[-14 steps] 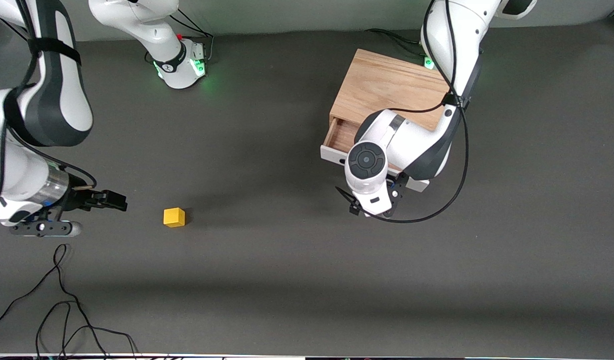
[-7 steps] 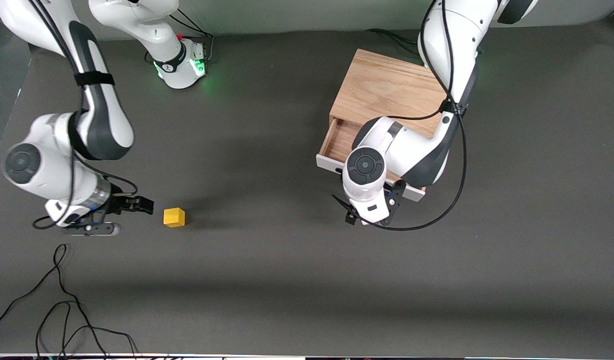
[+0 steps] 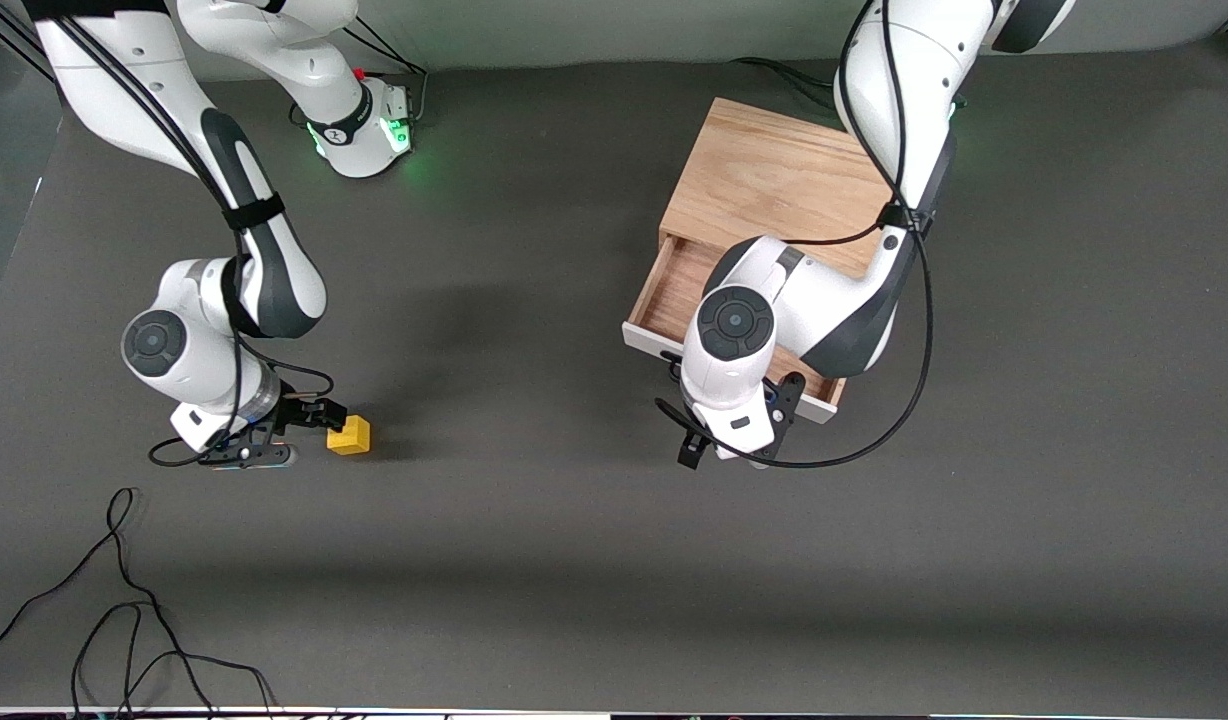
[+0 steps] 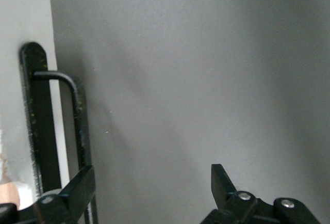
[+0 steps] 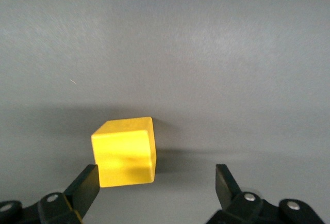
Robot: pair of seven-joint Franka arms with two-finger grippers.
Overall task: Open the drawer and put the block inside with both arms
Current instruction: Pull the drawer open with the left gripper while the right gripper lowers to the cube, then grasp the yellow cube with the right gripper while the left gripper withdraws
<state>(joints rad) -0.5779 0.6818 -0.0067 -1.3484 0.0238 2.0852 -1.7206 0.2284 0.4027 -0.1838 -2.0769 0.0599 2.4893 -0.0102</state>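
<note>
The drawer (image 3: 676, 288) of the light oak box (image 3: 774, 180) stands partly pulled out, and its wooden inside shows. My left gripper (image 3: 739, 428) is low in front of the drawer's white front panel (image 3: 646, 343). In the left wrist view that gripper (image 4: 152, 175) is open, with one finger (image 4: 77, 185) beside the black wire handle (image 4: 77, 110). The yellow block (image 3: 349, 435) lies on the mat toward the right arm's end. My right gripper (image 3: 319, 422) is open, still well above it. In the right wrist view the block (image 5: 125, 152) sits ahead of the right gripper (image 5: 156, 175), nearer to one finger (image 5: 87, 182).
Loose black cables (image 3: 124, 600) lie on the mat near the front camera at the right arm's end. The right arm's base (image 3: 359, 130) stands at the table's back edge. A black cable (image 3: 904, 390) loops from the left arm beside the drawer.
The drawer has slid farther out as my left gripper moved toward the front camera. My right arm has swung in and brought its gripper down toward the block.
</note>
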